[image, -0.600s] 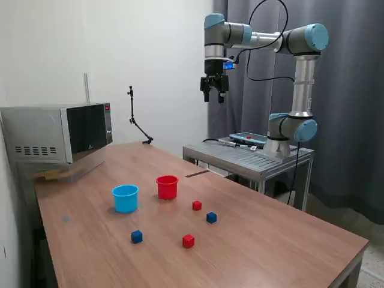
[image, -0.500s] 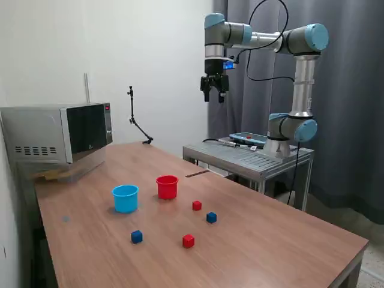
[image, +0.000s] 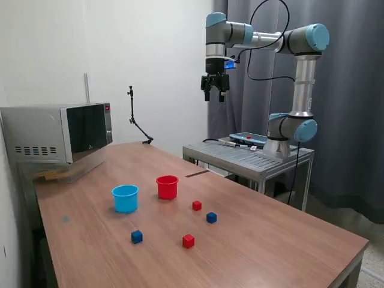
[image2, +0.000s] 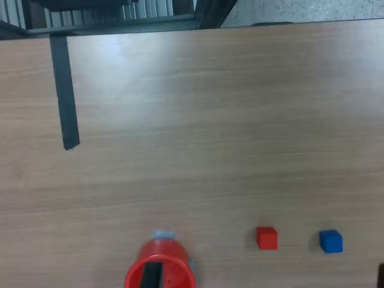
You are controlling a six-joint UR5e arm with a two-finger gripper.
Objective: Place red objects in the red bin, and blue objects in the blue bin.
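Wooden table (image: 282,234) fills the room's near side, and high above its far edge the gripper (image: 215,95) hangs with fingers parted and empty, well apart from the red cup (image: 167,186), light blue cup (image: 125,198), two red cubes (image: 197,206) (image: 188,240) and two blue cubes (image: 211,218) (image: 137,236) below.

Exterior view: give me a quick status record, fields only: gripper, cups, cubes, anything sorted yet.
gripper: high above the table's far edge, holding nothing; open
red cup: upright, no cube visible inside
light blue cup: upright, at the exterior view's left of the red cup
red cubes: and, both loose on the table
blue cubes: and, both loose
sorted: none visibly
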